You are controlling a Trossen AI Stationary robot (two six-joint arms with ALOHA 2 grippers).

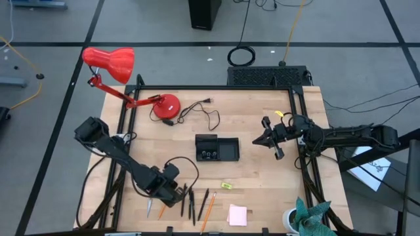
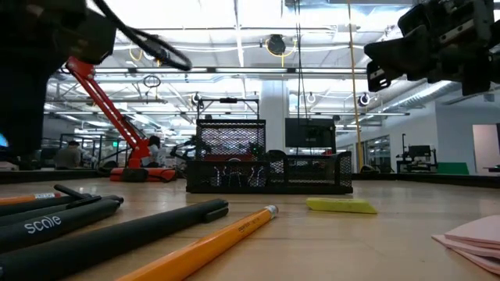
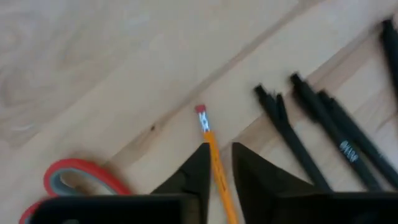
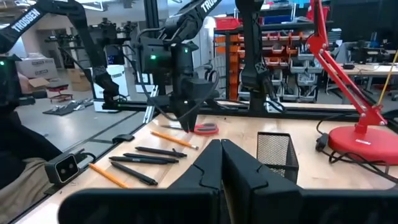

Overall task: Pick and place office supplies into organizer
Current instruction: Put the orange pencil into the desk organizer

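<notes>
Nearest the table's front edge, well short of the organizer (image 1: 217, 148), the supplies are still lying loose: the pink sticky-note pad (image 1: 237, 215), an orange pencil (image 1: 208, 211) and the dark pens (image 1: 191, 201) are waiting in a ragged row, with the small yellow item (image 1: 226, 186) resting a little closer to the organizer. The left gripper (image 3: 217, 163) is hovering low over a second pencil (image 3: 213, 158) beside the red-handled scissors (image 3: 78, 178), its fingers (image 3: 194, 171) slightly parted and straddling the shaft; whether they are already pinching it cannot be told. At the centre of the table (image 1: 262, 118), the organizer is sitting with what look like small dark clips in one compartment, its other section appearing bare. Off to the organizer's right, the right gripper (image 1: 270, 139) is idling above the table, its fingers pressed together on nothing. Beyond the organizer, the red desk lamp (image 1: 125, 75) is standing near the far edge. By this showing, the job is barely beginning, with nearly every item left to move.
</notes>
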